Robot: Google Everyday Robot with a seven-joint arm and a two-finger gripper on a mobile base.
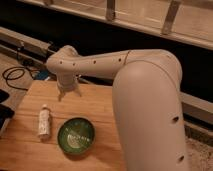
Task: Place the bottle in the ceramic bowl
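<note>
The small white bottle [44, 121] lies on its side on the wooden table, cap pointing away, left of the bowl. The green ceramic bowl [76, 135] sits upright on the table with pale swirl marks in its centre and holds nothing. My gripper [68, 93] hangs from the white arm above the back of the table, behind the bottle and the bowl and apart from both. Its two fingers point down with a gap between them and hold nothing.
The wooden table [100, 112] runs to a near edge at the bottom. My large white arm [150, 100] fills the right half of the view. A black cable [15, 77] coils on the floor at the left. A dark wall and rail run behind.
</note>
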